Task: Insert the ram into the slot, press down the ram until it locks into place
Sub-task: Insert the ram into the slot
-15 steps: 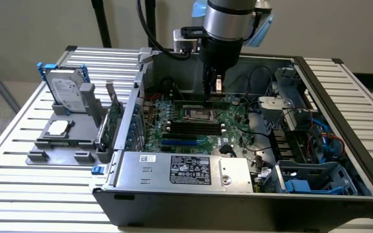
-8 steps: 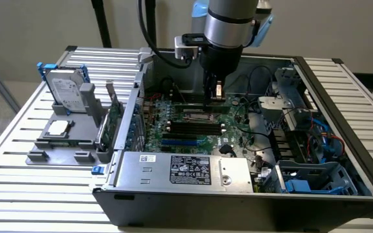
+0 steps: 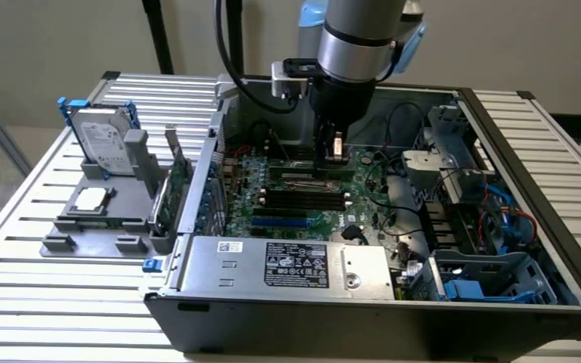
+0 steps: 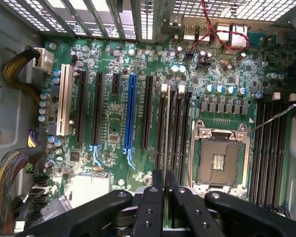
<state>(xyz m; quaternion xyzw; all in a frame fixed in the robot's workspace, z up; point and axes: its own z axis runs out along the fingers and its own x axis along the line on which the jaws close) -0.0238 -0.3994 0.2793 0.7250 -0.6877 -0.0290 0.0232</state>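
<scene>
RAM stick (image 4: 167, 133) shows edge-on as a thin pale line running out from between the pincer's (image 4: 165, 174) two black fingers (image 4: 157, 180), which stand narrow and clamp it. The stick is held in the air above a bank of four black memory sockets, straight ahead of the fingertips (it is not yet in a slot). Just beside the pincer on one flank is the open CPU socket (image 4: 221, 160) with its metal frame. On the other flank, a little further off, runs the bright-blue expansion socket (image 4: 130, 118), and beyond that a white PCI socket (image 4: 65, 101). Past the CPU socket, well apart from the pincer, is a second bank of memory sockets (image 4: 269, 148).

In the exterior view the pincer (image 3: 333, 159) hangs straight down inside the open computer case (image 3: 532, 189), its tips low over the motherboard (image 3: 242, 215). The power supply (image 3: 290, 265) lies nearer the camera than the pincer. A hard drive (image 3: 104, 140) stands in a grey fixture (image 3: 79, 227) well off to the exterior view's left of it, outside the case.
</scene>
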